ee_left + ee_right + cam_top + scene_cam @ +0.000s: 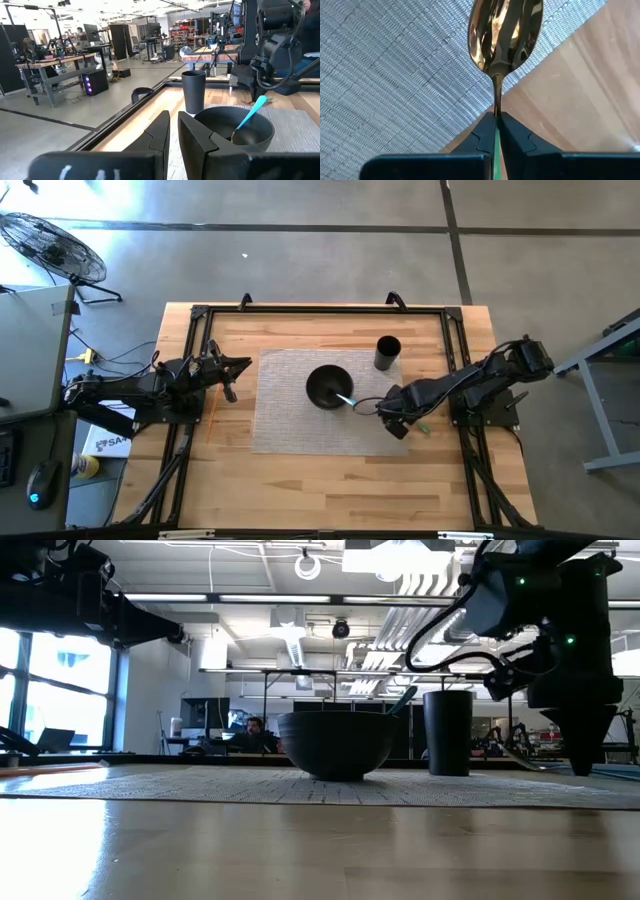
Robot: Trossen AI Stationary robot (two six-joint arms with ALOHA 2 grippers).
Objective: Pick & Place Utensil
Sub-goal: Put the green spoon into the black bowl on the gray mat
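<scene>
Spoon (506,31) clamped by handle in right gripper (496,122), jaws closed on it; gold polished bowl held over mat (385,70) edge, right of bowl (329,387). Green handle mostly hidden between fingers. Teal utensil (345,399) seen leaning in bowl. Cup (388,352) set behind bowl. Left gripper (229,375) parked left of mat, jaws nearly shut, nothing held.

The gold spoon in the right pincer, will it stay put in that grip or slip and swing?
The spoon looks like polished metal, so probably stiff but slippery. The right pincer pinches only its thin neck, so the bowl end may pivot. It likely weighs little, so a firm squeeze should hold.
</scene>
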